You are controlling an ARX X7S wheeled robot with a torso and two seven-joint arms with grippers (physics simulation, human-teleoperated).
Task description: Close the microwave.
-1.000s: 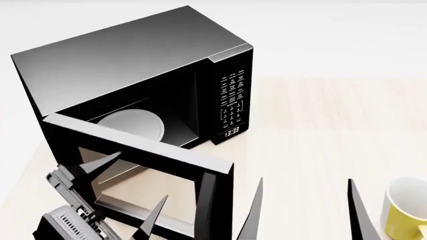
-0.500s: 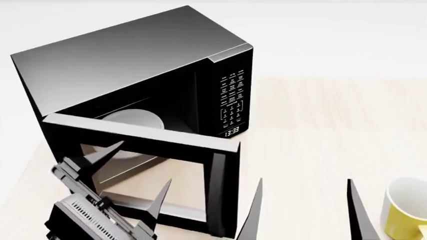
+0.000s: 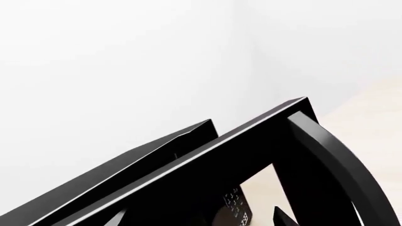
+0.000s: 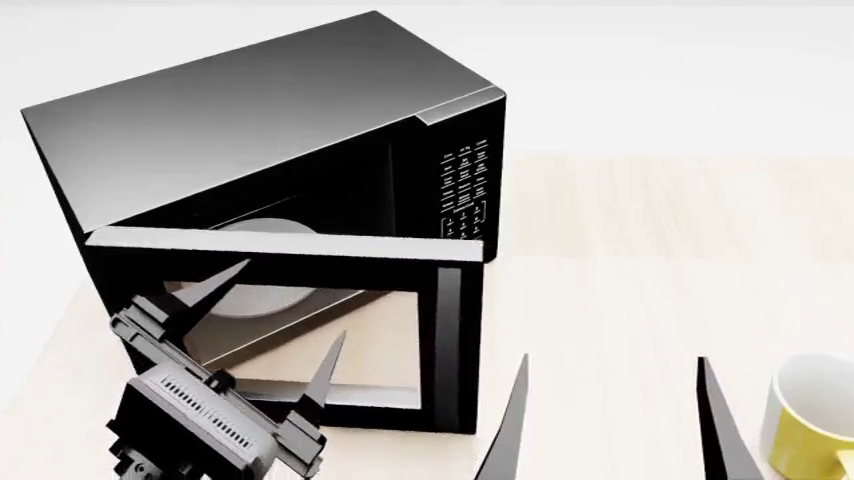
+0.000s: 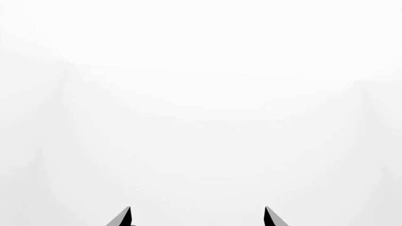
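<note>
The microwave (image 4: 267, 130) stands at the rear left of the light wooden surface (image 4: 641, 260), angled so that its keypad (image 4: 465, 195) faces forward and to the right. The door (image 4: 280, 330) is partly open, hinged at the left side of the body, with its free edge standing forward of the keypad column. The white turntable plate (image 4: 267, 290) is visible through the door window. In the left wrist view, the curved handle (image 3: 339, 160) runs along the free edge of the door.

The left pincer (image 4: 274, 315) is positioned at the outer face of the door window, fingers spread apart and gripping nothing. Whether a fingertip contacts the glass cannot be determined.

The right pincer (image 4: 607, 415) is at the front of the surface, released, with both fingers well apart. A yellow mug (image 4: 807, 420) with a white interior stands just beside its right finger. The right wrist view shows only the two fingertips (image 5: 125, 217) against a white background.
</note>
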